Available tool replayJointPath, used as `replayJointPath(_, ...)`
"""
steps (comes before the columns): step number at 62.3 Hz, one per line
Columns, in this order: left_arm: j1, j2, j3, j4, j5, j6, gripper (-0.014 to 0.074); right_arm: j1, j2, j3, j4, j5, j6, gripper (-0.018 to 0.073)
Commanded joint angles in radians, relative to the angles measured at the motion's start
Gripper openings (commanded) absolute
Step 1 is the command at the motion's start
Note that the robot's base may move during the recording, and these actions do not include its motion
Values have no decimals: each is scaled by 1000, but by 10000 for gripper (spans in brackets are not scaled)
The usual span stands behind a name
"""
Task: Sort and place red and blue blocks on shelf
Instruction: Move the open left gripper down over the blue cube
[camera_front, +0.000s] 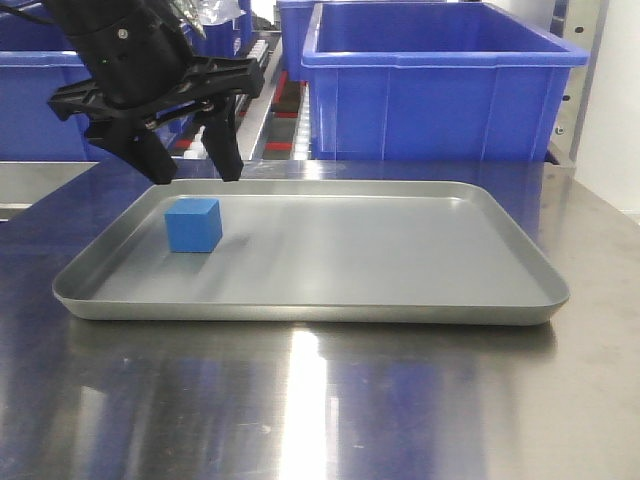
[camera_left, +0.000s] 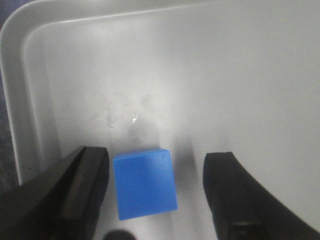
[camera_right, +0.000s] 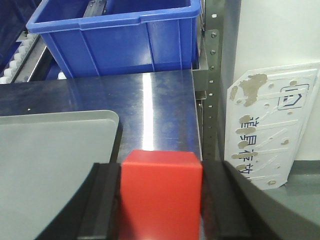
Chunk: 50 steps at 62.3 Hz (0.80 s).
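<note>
The blue block (camera_front: 194, 224) sits in the left part of the grey tray (camera_front: 400, 260). My left gripper (camera_front: 198, 172) hangs open just above and behind it. In the left wrist view the blue block (camera_left: 145, 183) lies between the two open fingers (camera_left: 82, 190), touching neither. My right gripper (camera_right: 161, 200) is shut on the red block (camera_right: 161, 195) and holds it above the steel table beside the tray's right edge (camera_right: 107, 125). The right gripper does not show in the front view. The shelf's roller tracks (camera_right: 15, 62) show at the back left.
Big blue bins stand behind the tray on the shelf (camera_front: 440, 80) (camera_right: 120, 35). A perforated steel post (camera_right: 212, 75) rises at the table's right edge. A white signboard (camera_right: 270, 130) leans beyond it. The steel table (camera_front: 320, 400) stretches in front of the tray.
</note>
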Motion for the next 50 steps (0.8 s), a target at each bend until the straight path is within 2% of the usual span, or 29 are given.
replayJointPath(1,-7,-43,-36,-2,-50,-11,482,-6,0,-29,-11,-87,-3,49)
replayJointPath(50,-7,-7,-36,12,-26,-29,482,-6,0,-29,-11,-87,-3,49)
